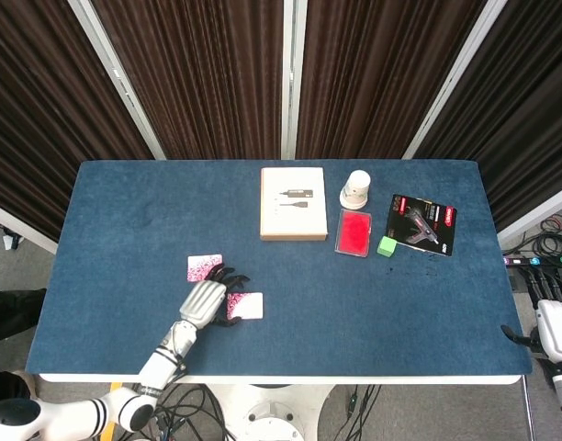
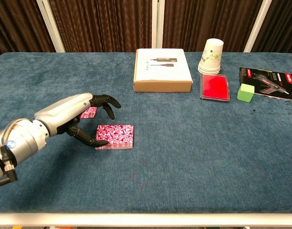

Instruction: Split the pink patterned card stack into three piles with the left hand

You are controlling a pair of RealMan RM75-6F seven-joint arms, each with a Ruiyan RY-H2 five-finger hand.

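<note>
Left hand (image 2: 84, 119) hovers open-fingered at the main card stack (image 2: 115, 136); one small pile (image 1: 204, 267) lies at eleven o'clock, two splits remain.

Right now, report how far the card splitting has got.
Done: one small pile of pink patterned cards already lies apart on the table, behind the main stack. In hand: the left hand is at the main stack's left edge with fingers spread over it, seemingly going for another portion; I cannot tell whether it is touching yet. Left: lift off that portion and lay it down as the third pile.
</note>
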